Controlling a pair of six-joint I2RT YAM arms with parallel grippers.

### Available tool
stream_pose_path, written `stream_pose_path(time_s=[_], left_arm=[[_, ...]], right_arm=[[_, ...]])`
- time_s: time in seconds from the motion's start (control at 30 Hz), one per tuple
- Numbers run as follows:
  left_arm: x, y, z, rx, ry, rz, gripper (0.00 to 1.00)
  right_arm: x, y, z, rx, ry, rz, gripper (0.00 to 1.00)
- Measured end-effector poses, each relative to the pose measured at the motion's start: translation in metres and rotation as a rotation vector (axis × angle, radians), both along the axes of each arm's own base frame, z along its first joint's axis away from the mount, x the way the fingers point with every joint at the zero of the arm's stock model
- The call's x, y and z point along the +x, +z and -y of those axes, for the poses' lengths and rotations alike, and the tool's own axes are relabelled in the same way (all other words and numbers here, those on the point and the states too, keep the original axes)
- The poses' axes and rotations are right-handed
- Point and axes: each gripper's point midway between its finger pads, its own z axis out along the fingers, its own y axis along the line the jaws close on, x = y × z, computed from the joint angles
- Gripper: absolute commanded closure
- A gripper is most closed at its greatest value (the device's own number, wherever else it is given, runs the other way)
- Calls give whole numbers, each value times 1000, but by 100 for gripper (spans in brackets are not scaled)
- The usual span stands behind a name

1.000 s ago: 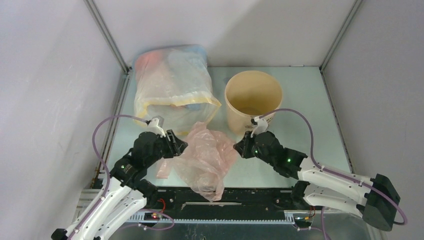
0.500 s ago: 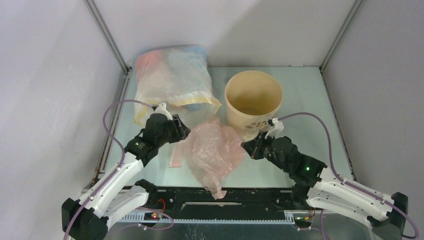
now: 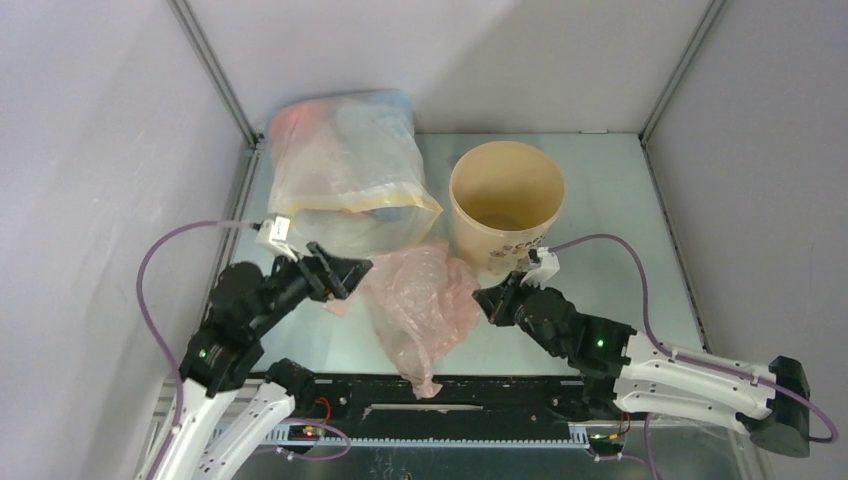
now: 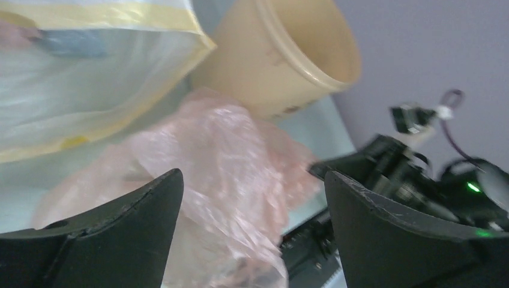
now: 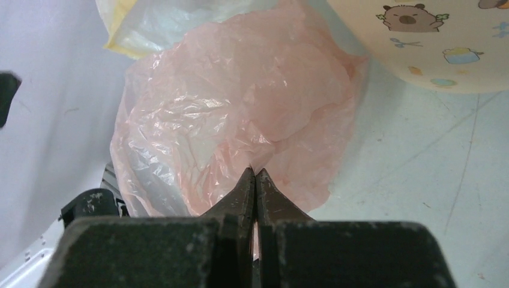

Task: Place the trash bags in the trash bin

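The pale-pink trash bag (image 3: 420,310) is not yet in the bin: it hangs crumpled from the right gripper above the table (image 3: 620,200), just in front of the tan paper bucket (image 3: 505,200) and against its lower side, and nothing pink shows inside the bucket. The right gripper (image 3: 487,303) has its fingers pressed together at the bag's right edge, seemingly pinching a fold of film, while the left gripper (image 3: 345,272) is spread wide beside the bag's left edge, holding nothing. The lift over the rim and the drop inside are left to do
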Motion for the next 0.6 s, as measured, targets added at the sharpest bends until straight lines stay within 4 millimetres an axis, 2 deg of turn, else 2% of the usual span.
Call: stream_pose_path(time_s=[0.1,0.27,0.47,0.6], left_arm=[[-27,4,7,-64,-80,12,8],[-61,-25,25,-115,-208,-89,8],[-84,-55,48,-103,-312,-205,11],[-96,-76,66,-35,-358,-270,12]], right_arm=[[4,-1,-5,9,-30,2,100],[11,-3,-13,-15,-103,1,100],[19,16,-24,15,-155,31,100],[23,17,-24,16,-176,40,100]])
